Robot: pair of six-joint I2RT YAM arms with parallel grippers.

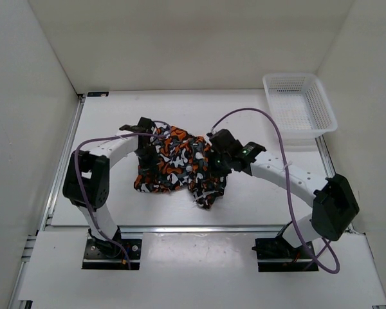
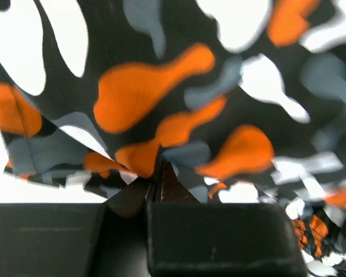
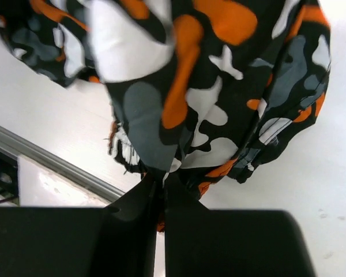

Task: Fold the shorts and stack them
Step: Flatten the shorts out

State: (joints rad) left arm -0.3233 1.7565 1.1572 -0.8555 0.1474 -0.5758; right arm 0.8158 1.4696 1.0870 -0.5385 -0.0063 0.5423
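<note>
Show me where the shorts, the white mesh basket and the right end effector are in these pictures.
shorts (image 1: 177,161), top view, middle of the crumpled fabric.
white mesh basket (image 1: 300,106), top view, bare mesh floor.
right end effector (image 3: 162,176), right wrist view, between the fingertips pinching the shorts.

White table (image 1: 116,116) with camouflage shorts (image 1: 177,161), mesh basket (image 1: 299,106)

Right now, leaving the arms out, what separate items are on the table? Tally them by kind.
camouflage-print shorts: 1 pair, as far as the bunched fabric lets me tell
white plastic mesh basket: 1
Total: 2
</note>
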